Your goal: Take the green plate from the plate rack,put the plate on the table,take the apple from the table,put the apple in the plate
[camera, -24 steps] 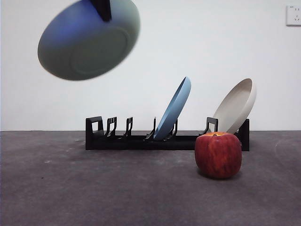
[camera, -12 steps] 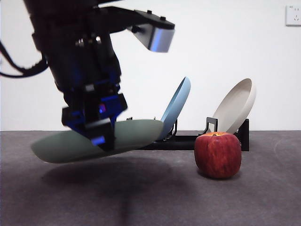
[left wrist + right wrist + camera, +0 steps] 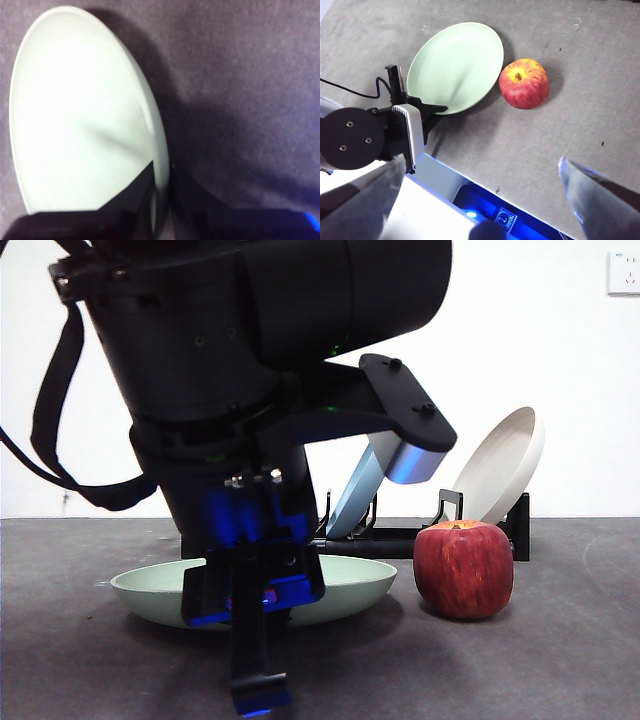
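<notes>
The green plate (image 3: 352, 584) lies flat on the table (image 3: 560, 660), left of the apple (image 3: 464, 568). My left gripper (image 3: 256, 640) is shut on the plate's near rim; in the left wrist view its jaws (image 3: 161, 187) pinch the rim of the green plate (image 3: 80, 115). The plate rack (image 3: 400, 540) stands behind, partly hidden by the arm. My right gripper (image 3: 480, 192) is open and empty, high above the table; its view shows the green plate (image 3: 457, 65), the apple (image 3: 524, 83) beside it, and the left gripper (image 3: 439, 107).
A blue plate (image 3: 355, 495) and a cream plate (image 3: 505, 465) lean in the rack. The big dark left arm fills the left and middle of the front view. A wall socket (image 3: 624, 272) is at the top right.
The left arm has come down with the green plate, from high and tilted to lying flat on the table. The apple and rack have not moved.
</notes>
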